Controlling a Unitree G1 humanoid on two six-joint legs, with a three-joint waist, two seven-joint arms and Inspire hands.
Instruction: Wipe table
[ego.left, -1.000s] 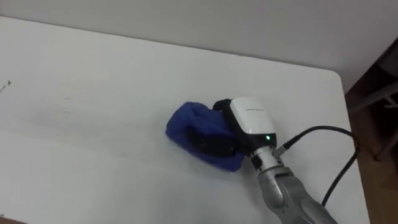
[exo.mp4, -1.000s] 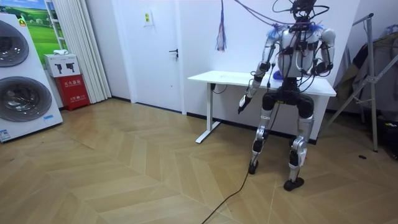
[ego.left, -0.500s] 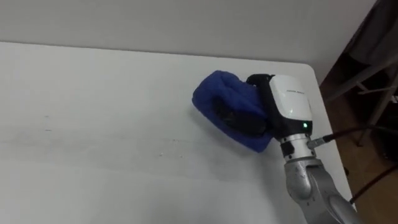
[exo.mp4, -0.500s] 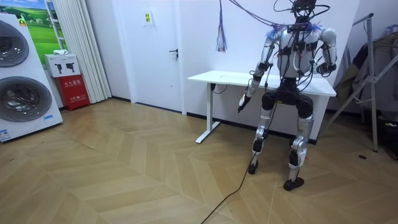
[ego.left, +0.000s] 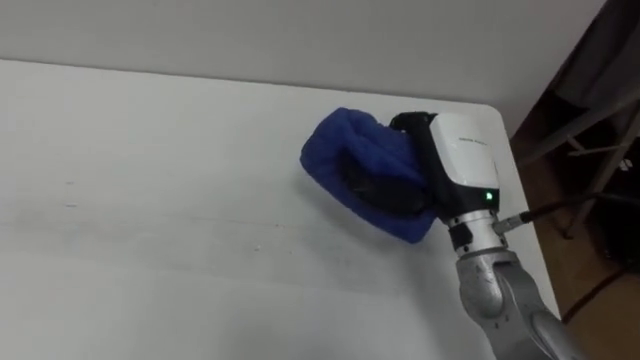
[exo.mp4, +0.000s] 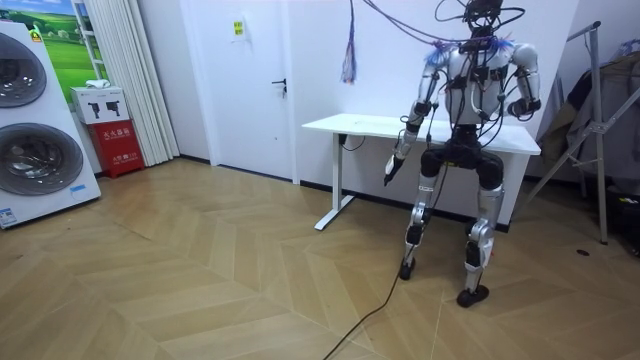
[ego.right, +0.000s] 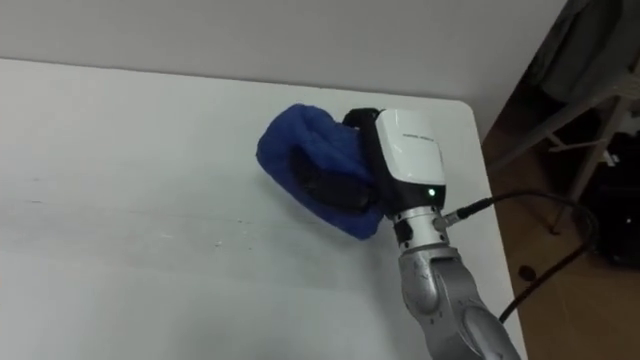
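Looking down, you have the white table (ego.left: 150, 150) with the blue cloth (ego.left: 350, 150) bunched near its far right corner, and a metal rack (exo.mp4: 601, 150) off that end. Your right hand (ego.left: 462, 160) lies on the cloth, dark fingers (ego.left: 375, 192) curled into it. Your left hand (exo.mp4: 391, 168) hangs beside the table's front edge; I cannot tell how its fingers are set.

You have even, fairly bright indoor light on the white bench (ego.left: 150, 130). A soft shadow sits under the cloth (ego.left: 350, 150) and the right hand (ego.left: 460, 155), where a green lamp (ego.left: 487, 197) glows. In the room view, the floor (exo.mp4: 200, 270) shows a faint sheen.
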